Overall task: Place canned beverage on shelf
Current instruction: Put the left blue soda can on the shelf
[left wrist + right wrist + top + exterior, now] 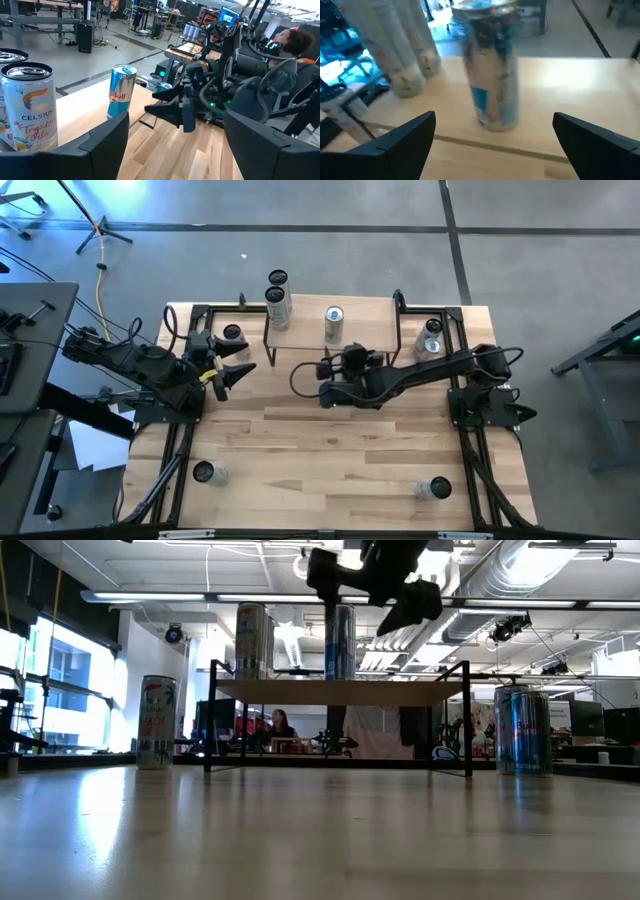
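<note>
- Our right hand (pixel 327 367) hangs spread and empty above the middle of the surface (pixel 330 450), just off the shelf's near edge.
- The blue can (pixel 334 323) stands upright on the shelf (pixel 370 315), long axis vertical, straight ahead of that hand and centred between its fingers (pixel 405 137) in the right wrist view, not touching them.
- We judge this can already placed; the right hand is the nearer one to it.
- Two taller cans stand on the shelf's left end, well clear of the blue one.
- Our left hand (pixel 232 373) waits released and empty near the surface's left edge, beside another can (pixel 232 336).
- More cans stand near the right edge (pixel 431 340) and at both near corners (pixel 204 472).
- Backing straight away from the shelf, nothing seems to block the right hand.
</note>
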Available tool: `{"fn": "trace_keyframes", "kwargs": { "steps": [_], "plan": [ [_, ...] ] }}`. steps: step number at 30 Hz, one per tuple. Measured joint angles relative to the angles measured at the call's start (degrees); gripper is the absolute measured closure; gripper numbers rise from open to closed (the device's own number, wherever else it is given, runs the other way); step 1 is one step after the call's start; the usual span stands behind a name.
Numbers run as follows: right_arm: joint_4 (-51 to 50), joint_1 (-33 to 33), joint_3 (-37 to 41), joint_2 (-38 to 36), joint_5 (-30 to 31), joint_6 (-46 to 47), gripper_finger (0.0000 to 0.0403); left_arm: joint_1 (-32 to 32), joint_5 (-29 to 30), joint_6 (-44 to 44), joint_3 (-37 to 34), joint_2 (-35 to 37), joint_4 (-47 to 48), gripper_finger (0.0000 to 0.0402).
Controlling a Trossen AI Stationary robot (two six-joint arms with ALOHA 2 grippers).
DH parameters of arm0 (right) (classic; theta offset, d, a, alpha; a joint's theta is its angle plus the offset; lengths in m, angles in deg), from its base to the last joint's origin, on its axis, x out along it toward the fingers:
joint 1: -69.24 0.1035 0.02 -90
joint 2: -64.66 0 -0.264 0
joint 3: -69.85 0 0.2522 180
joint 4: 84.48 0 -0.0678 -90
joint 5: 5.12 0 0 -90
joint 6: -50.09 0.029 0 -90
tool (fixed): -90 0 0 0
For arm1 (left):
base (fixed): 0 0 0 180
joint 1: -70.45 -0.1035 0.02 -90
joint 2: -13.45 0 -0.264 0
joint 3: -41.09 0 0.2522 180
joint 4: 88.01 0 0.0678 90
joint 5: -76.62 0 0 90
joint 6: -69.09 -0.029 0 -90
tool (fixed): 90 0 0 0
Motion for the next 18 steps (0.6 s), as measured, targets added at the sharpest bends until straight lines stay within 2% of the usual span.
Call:
{"fn": "trace_keyframes", "kwargs": {
  "steps": [5, 8, 18],
  "plan": [
    [10.4, -1.4, 0.0, 2.9, 0.4, -10.8, 0.0013, 0.0, 0.0, -0.4, 0.0, 0.2, 0.1, 0.0106],
    [12.9, -2.3, 0.0, 4.6, -0.1, -16.6, 0.0013, 0.0, 0.0, -0.5, 0.0, 0.5, 0.0, 0.0106],
    [9.3, -4.3, 0.0, 4.4, -2.2, -15.4, 0.0013, 0.0, 0.0, -0.5, 0.1, 1.7, -0.1, 0.0106]
  ]
}}
